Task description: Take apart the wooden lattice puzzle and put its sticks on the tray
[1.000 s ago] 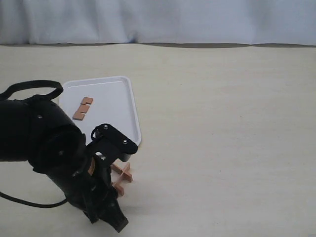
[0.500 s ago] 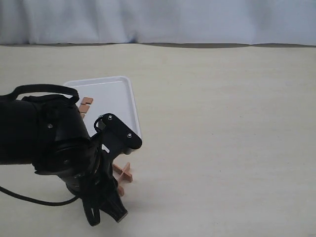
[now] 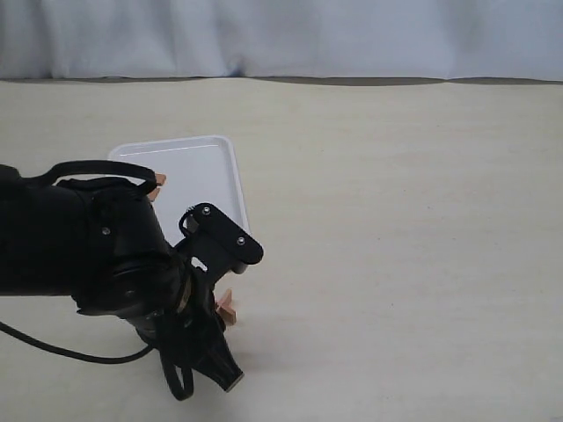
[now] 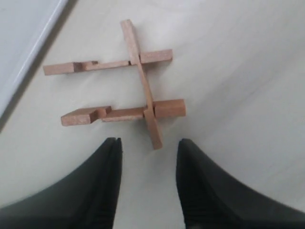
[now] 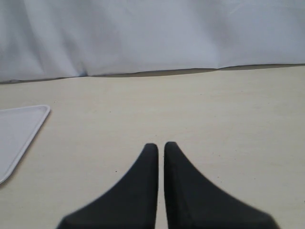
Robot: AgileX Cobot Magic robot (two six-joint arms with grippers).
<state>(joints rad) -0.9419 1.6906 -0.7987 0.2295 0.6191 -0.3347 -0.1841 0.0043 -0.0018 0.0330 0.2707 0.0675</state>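
What is left of the wooden lattice puzzle [image 4: 138, 90] lies on the table beside the tray: two parallel notched sticks crossed by a third. My left gripper [image 4: 148, 145] hovers open just short of the crossing stick's near end, with nothing between its fingers. In the exterior view the left arm [image 3: 123, 264] covers most of the puzzle, and only a small end [image 3: 227, 309] shows. The white tray [image 3: 198, 158] lies behind it. A reddish stick [image 3: 157, 181] on the tray peeks out past the arm. My right gripper [image 5: 161, 145] is shut and empty over bare table.
The tray's rim [image 4: 28, 62] runs close to the puzzle's stick ends. One corner of the tray [image 5: 24, 125] shows in the right wrist view. A white curtain [image 3: 281, 35] closes off the far table edge. The right arm is out of the exterior view.
My left arm has shifted to the right and swung over the puzzle, hiding more of it and of the sticks on the tray. The puzzle has not moved.
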